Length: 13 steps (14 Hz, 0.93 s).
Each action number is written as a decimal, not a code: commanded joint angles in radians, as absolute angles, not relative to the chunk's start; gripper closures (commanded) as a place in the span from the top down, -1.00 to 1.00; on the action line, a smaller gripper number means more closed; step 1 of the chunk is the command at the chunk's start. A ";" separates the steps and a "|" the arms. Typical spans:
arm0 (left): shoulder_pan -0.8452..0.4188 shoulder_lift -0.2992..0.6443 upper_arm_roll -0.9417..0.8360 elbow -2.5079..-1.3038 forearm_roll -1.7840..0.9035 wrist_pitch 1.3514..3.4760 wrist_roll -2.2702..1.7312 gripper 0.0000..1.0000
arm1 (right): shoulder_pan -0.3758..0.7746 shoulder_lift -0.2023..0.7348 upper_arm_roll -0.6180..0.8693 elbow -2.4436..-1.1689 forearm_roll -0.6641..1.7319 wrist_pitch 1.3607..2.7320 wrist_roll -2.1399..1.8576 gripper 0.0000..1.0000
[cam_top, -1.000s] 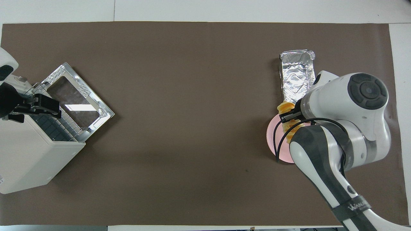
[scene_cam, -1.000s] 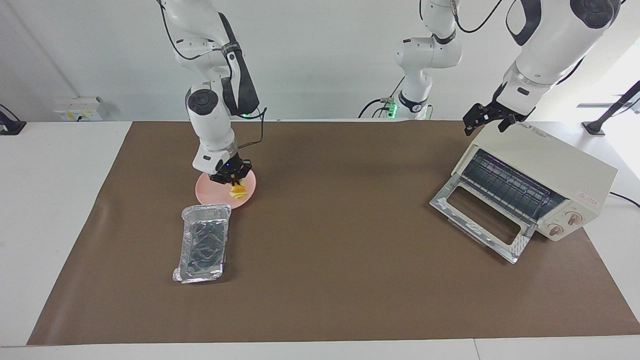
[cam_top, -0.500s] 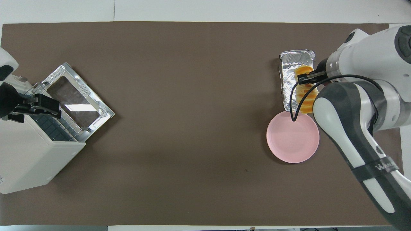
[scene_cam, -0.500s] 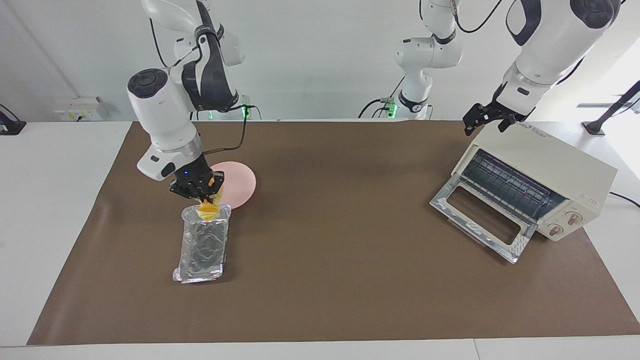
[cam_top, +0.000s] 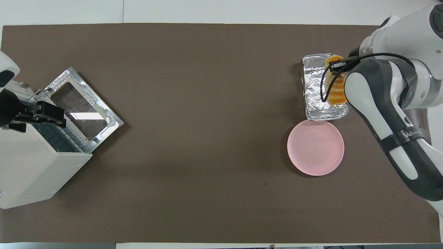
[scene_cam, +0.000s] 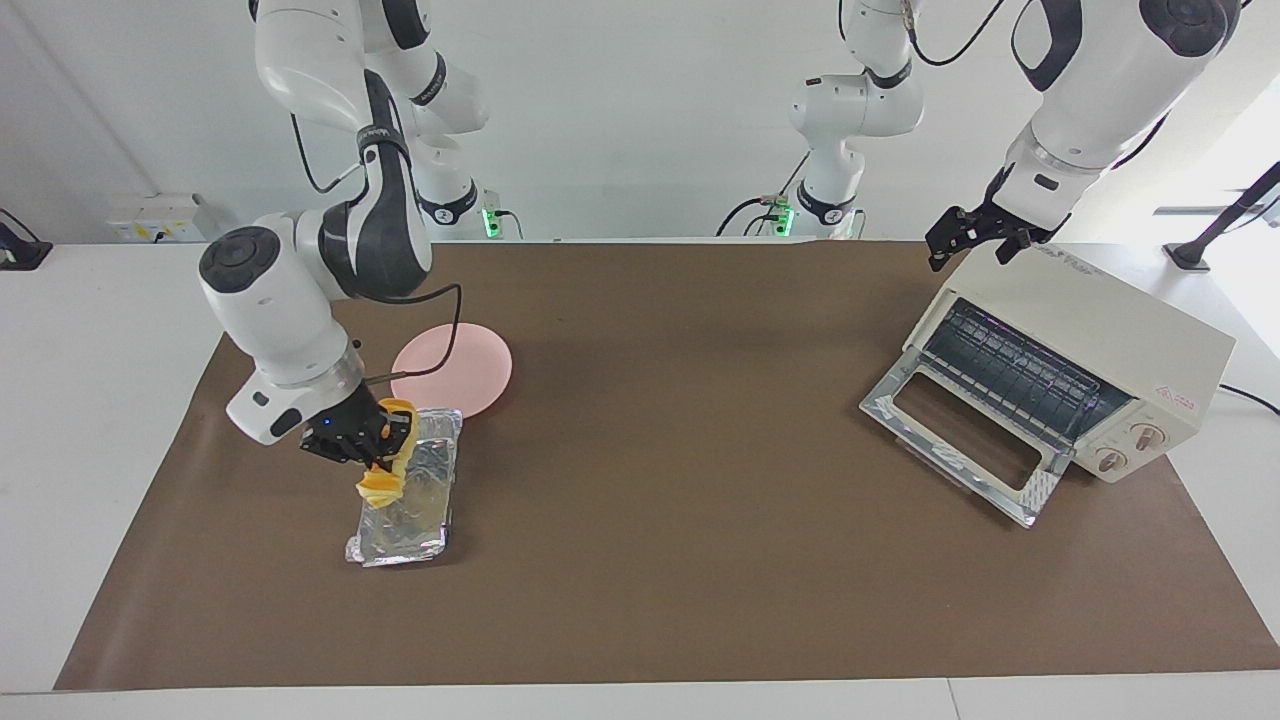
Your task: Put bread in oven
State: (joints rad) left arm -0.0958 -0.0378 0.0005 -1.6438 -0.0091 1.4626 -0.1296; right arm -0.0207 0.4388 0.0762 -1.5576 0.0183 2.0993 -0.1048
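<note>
The golden, ridged bread [scene_cam: 380, 484] [cam_top: 337, 94] hangs slantwise in my right gripper [scene_cam: 368, 440] [cam_top: 334, 66], which is shut on it over the crinkled foil tray [scene_cam: 418, 505] [cam_top: 315, 86]. I cannot tell whether its lower end touches the foil. The cream-white oven [scene_cam: 1100, 335] [cam_top: 31, 166] stands at the left arm's end of the table. Its glass door [scene_cam: 960, 445] [cam_top: 84, 109] is dropped open and the wire rack shows inside. My left gripper [scene_cam: 975, 242] [cam_top: 43, 116] waits open at the oven's top front edge, holding nothing.
A round pink plate [scene_cam: 455, 362] [cam_top: 315, 148] lies bare next to the foil tray, nearer to the robots than it. A brown mat [scene_cam: 680, 520] covers the table between the tray and the oven.
My right gripper lifted the bread off the pink plate and carried it away from the robots, to over the foil tray. The plate is left bare. The left arm has not moved.
</note>
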 commanded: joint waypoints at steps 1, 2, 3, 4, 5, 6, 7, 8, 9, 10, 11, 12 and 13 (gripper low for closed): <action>-0.084 -0.066 -0.003 -1.672 -0.021 1.468 -0.127 1.00 | -0.023 0.505 0.086 -1.511 0.015 2.155 -0.130 -1.00; -0.086 -0.066 -0.003 -1.674 -0.021 1.468 -0.126 1.00 | -0.023 0.511 0.084 -1.525 0.012 2.196 -0.135 -1.00; -0.084 -0.066 -0.003 -1.674 -0.021 1.468 -0.127 1.00 | -0.026 0.518 0.084 -1.548 0.011 2.229 -0.152 -1.00; -0.084 -0.066 -0.003 -1.674 -0.021 1.468 -0.127 1.00 | -0.025 0.522 0.084 -1.577 0.011 2.268 -0.158 -1.00; -0.084 -0.066 -0.003 -1.674 -0.021 1.468 -0.127 1.00 | -0.018 0.528 0.084 -1.592 0.012 2.292 -0.158 -1.00; -0.086 -0.066 -0.003 -1.674 -0.021 1.468 -0.127 1.00 | -0.015 0.531 0.084 -1.606 0.012 2.301 -0.155 -1.00; -0.086 -0.066 -0.003 -1.672 -0.021 1.468 -0.127 1.00 | -0.011 0.531 0.084 -1.618 0.012 2.302 -0.153 -1.00; -0.086 -0.066 -0.003 -1.674 -0.023 1.468 -0.126 1.00 | -0.011 0.529 0.084 -1.632 0.012 2.303 -0.153 -1.00; -0.086 -0.066 -0.003 -1.674 -0.021 1.468 -0.127 1.00 | -0.012 0.523 0.084 -1.653 0.014 2.304 -0.152 -1.00; -0.086 -0.066 -0.003 -1.674 -0.021 1.468 -0.127 1.00 | -0.012 0.519 0.084 -1.667 0.014 2.304 -0.150 -0.41; -0.086 -0.066 -0.003 -1.672 -0.021 1.468 -0.126 1.00 | -0.012 0.514 0.084 -1.674 0.014 2.301 -0.147 0.80; -0.086 -0.066 -0.003 -1.674 -0.021 1.468 -0.127 1.00 | -0.017 0.514 0.084 -1.674 0.014 2.292 -0.149 1.00; -0.084 -0.066 -0.003 -1.674 -0.021 1.468 -0.127 1.00 | -0.018 0.511 0.084 -1.669 0.014 2.286 -0.147 1.00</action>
